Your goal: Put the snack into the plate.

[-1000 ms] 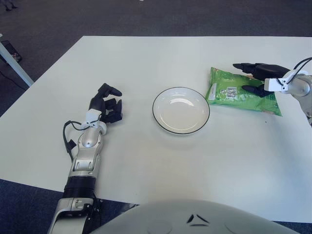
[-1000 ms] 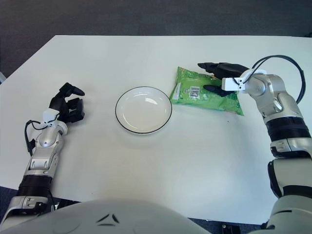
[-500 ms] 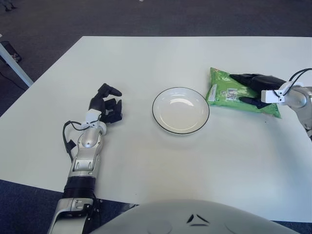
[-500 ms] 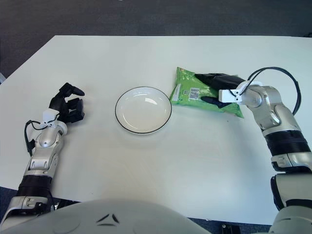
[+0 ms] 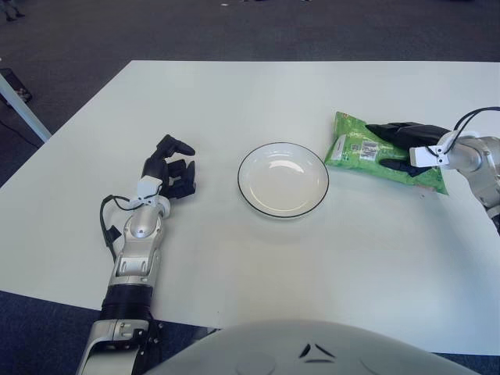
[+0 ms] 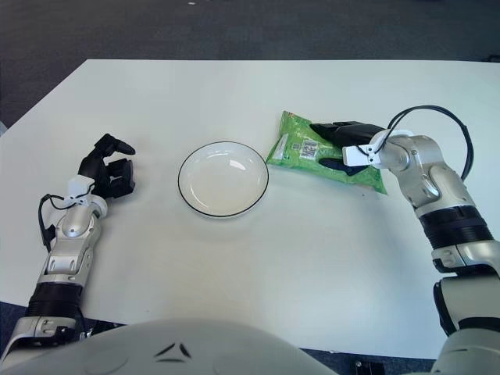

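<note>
Right eye view shows the right hand [image 6: 341,143] with its black fingers spread open over the green snack bag [image 6: 312,153], which lies on the white table [image 6: 258,266] just right of the empty plate [image 6: 223,178], its near corner almost at the rim. The left hand [image 5: 170,166] shows well left of the plate, fingers curled, holding nothing.

White table [image 5: 258,258] bears plate [image 5: 283,179] and snack [image 5: 367,148].

Right robot hand [image 5: 405,146] on snack [image 5: 380,152]
</note>
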Controlling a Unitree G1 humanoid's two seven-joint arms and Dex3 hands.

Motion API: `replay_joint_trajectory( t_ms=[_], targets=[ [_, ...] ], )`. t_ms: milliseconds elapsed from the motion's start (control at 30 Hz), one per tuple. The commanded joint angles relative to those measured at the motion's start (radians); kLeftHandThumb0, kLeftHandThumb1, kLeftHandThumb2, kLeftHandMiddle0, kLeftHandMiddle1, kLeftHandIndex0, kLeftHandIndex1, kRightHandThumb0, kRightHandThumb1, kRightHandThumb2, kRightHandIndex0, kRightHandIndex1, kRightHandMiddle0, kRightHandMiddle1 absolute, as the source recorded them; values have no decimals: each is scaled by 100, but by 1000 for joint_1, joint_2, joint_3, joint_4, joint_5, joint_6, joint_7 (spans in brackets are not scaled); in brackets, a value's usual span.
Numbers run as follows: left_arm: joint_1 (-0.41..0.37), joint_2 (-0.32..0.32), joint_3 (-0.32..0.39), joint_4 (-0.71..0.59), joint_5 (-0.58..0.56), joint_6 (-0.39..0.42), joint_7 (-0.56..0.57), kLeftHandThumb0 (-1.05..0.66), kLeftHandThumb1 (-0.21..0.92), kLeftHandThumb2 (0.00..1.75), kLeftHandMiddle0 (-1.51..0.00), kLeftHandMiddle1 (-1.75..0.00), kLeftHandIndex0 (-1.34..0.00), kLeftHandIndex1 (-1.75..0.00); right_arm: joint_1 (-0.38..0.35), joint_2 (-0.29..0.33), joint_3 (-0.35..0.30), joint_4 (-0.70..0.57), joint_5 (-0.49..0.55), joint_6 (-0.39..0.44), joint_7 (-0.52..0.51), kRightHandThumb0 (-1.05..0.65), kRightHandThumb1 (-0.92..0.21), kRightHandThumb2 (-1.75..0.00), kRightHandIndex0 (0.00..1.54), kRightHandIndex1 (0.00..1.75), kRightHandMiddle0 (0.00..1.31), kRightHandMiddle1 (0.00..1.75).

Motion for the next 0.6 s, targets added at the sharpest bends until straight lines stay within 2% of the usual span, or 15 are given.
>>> replay_joint_trajectory(
  t_ms=[0,300,433,533,567],
  targets=[
    [130,-72,-22,89,0,9,4,-42,52,106,-114,-175,-45,-175,56,21,72,39,-41,7,59,-105,-92,-90,0,0,0,0],
    [134,-76,-24,77,5,18,14,-41,54,104,-114,-175,-44,-175,60,34,97,67,-107,49,-14,-105,-92,-89,0,0,4,3],
    [136,-79,-25,74,8,16,19,-41,54,104,-114,-175,-44,-175,65,42,97,82,-129,58,-75,-105,-92,-90,0,0,1,24],
    [138,-80,-26,71,9,16,21,-41,54,104,-114,-175,-44,-175,69,46,94,92,-134,57,-113,-104,-92,-90,0,0,0,32],
    [138,-81,-26,71,9,14,21,-41,54,104,-115,-175,-44,-175,80,56,83,95,-140,61,-171,-103,-92,-90,0,0,0,34]
  ],
)
